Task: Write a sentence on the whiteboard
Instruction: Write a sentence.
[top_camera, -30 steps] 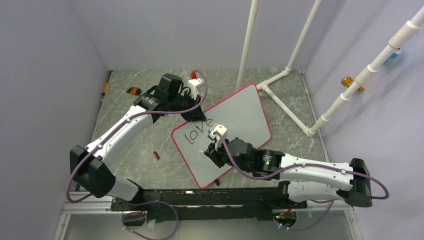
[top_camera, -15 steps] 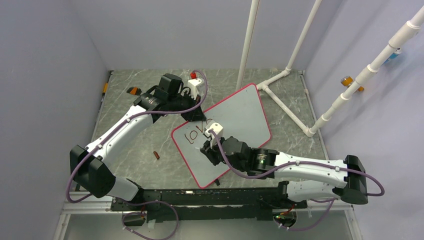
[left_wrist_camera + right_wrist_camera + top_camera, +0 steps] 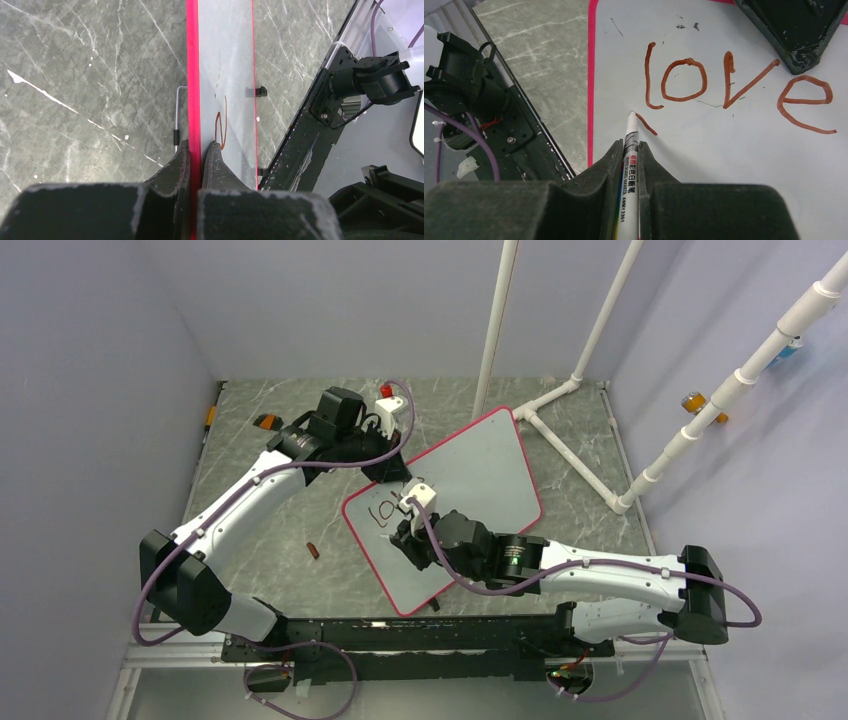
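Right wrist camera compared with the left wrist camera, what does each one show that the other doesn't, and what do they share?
Only the right wrist view shows the right gripper shut on a marker, its tip at the whiteboard by a short stroke, under the sentence so far, the word love. Only the left wrist view shows the left gripper clamped on the board's red edge from both sides, plus a black clip on the opposite edge. Both show the whiteboard, some red writing and the grey marbled table.
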`<state>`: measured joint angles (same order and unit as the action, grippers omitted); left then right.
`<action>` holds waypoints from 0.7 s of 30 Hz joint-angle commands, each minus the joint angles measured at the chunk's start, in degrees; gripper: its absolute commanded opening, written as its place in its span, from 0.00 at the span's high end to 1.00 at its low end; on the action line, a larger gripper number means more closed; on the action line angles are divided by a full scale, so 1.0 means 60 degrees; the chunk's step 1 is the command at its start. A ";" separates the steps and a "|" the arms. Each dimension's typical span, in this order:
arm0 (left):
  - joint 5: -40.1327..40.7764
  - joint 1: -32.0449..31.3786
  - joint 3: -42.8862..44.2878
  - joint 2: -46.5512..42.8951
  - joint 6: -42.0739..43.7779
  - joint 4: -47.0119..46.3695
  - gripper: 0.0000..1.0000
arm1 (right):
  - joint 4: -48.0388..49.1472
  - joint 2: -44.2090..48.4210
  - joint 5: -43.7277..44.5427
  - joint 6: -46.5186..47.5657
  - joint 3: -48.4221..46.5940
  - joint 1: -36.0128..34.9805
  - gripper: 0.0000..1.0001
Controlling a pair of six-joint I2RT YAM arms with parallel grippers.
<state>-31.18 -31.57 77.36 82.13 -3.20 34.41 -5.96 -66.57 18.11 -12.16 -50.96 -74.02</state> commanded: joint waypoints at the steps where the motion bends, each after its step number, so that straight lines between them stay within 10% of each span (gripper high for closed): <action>1: 0.2354 0.0129 -0.0131 0.0026 0.1618 -0.0462 1.00 | 0.0377 -0.0183 0.0004 0.0022 -0.0249 -0.0024 1.00; 21: 0.2368 0.0142 -0.0150 -0.0036 0.1619 -0.0467 1.00 | -0.0203 0.0490 0.0701 -0.0636 0.0656 -0.0252 1.00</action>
<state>-31.20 -31.46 77.36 82.13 -3.25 34.48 -6.13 -65.10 18.20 -14.74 -47.68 -75.46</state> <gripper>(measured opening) 0.047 0.141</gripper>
